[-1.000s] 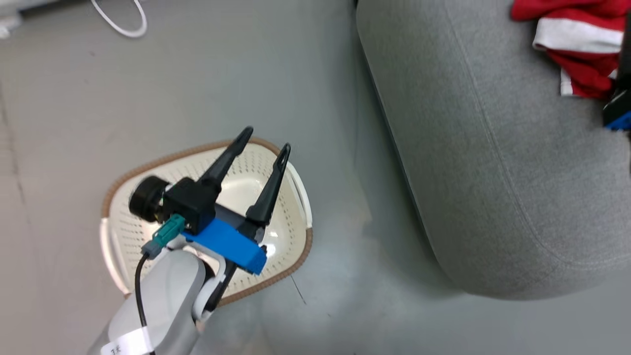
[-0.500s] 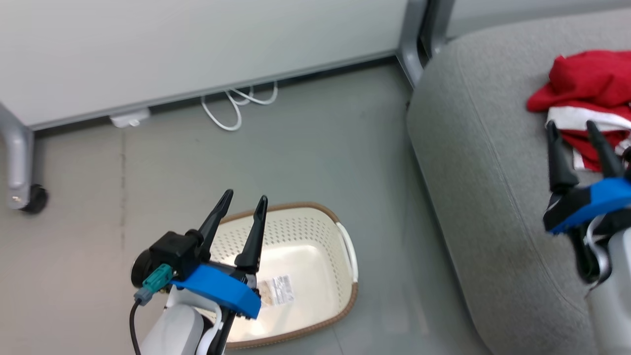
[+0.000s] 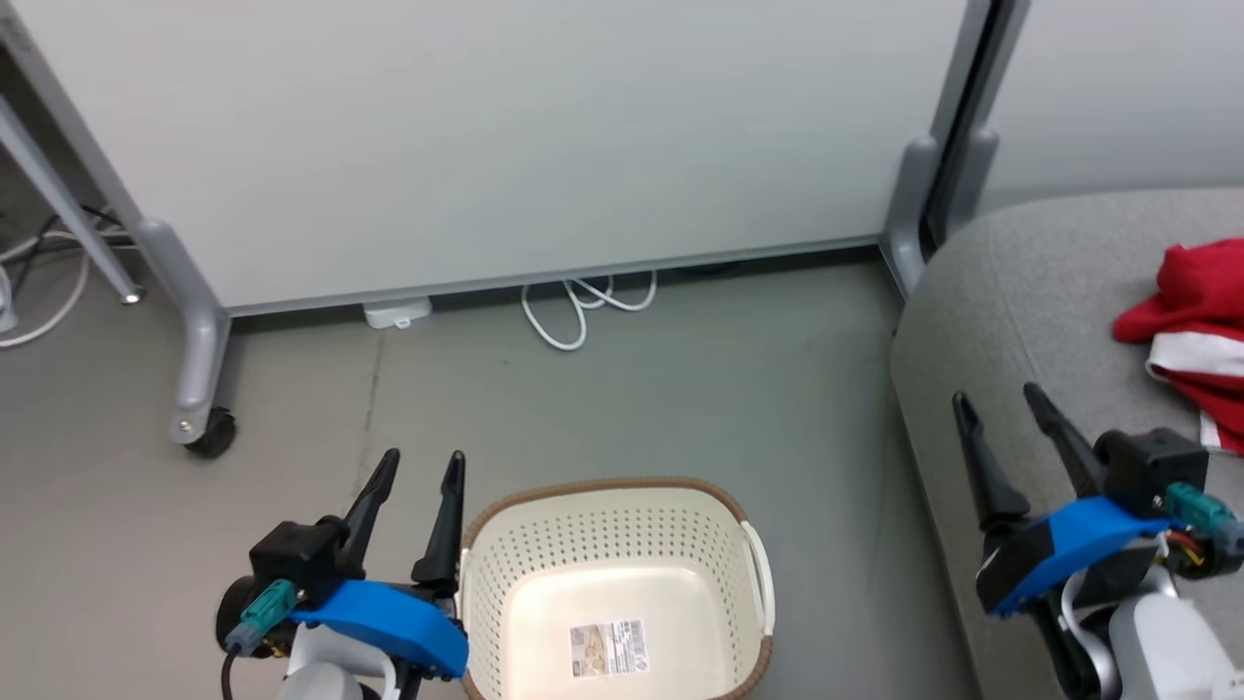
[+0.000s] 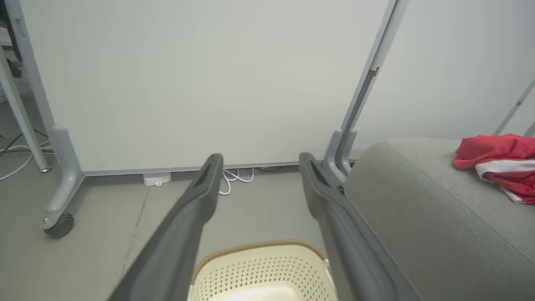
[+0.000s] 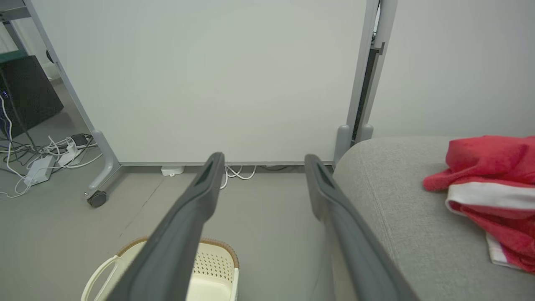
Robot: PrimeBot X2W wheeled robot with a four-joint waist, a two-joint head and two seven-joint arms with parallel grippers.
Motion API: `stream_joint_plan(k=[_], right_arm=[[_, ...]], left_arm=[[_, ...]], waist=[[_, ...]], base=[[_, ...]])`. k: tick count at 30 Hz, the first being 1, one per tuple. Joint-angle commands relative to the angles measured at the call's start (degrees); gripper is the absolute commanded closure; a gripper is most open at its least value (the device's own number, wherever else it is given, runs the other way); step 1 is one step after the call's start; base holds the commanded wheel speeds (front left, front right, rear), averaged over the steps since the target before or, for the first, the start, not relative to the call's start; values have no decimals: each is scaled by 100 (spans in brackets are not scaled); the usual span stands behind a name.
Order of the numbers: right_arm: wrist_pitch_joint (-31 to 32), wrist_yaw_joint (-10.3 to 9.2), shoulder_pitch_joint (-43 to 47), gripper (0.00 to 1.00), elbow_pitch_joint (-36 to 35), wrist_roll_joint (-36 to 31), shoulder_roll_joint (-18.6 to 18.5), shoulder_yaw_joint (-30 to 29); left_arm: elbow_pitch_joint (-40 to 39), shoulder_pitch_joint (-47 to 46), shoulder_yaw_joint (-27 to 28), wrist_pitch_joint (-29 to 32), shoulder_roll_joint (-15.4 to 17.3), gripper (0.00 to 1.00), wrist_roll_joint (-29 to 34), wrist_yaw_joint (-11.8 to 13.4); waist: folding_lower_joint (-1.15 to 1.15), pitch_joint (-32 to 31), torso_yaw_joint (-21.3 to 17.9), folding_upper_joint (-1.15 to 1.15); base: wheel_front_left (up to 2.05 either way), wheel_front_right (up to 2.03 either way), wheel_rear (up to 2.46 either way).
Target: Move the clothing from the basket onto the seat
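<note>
The left end effector (image 3: 424,455) hangs low at the lower left of the head view, right beside the left rim of the basket (image 3: 603,484); whether it touches that rim cannot be told. Its two dark fingers (image 4: 200,196) point up and away toward the white partition panel (image 3: 486,146), parted by a moderate gap, and nothing sits between them. Over on the other side, the right end effector (image 3: 995,393) is up at the lower right above the front edge of the seat (image 3: 1030,292). Its fingers lean slightly leftward and are spread about as far as the left pair, gripping nothing either. Behind it the pale forearm (image 3: 1166,651) rises from the bottom corner. The basket stands upright on the grey floor (image 3: 680,408) between the two arms, a paper label (image 3: 607,648) showing on its bare cream bottom. And there is the clothing (image 3: 1200,311), red with a white band, lying crumpled on the seat off to the right of the right end effector, clear of its fingers. A white cable (image 3: 578,306) loops on the floor at the foot of the panel, and a castor (image 3: 212,435) rests at the left.
</note>
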Motion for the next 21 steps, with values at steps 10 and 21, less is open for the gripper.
stream_joint_plan(k=[10,21], right_arm=[[126,1,764,0,-454,-171,480,-181],[124,1,992,0,-532,-211,642,-305]], left_arm=[[147,293,450,-15,23,0,90,-32],[197,492,581,-16,43,0,105,-32]], waist=[[1,-376,284,0],[1,-463,262,0]], base=[[0,0,0],[0,0,0]])
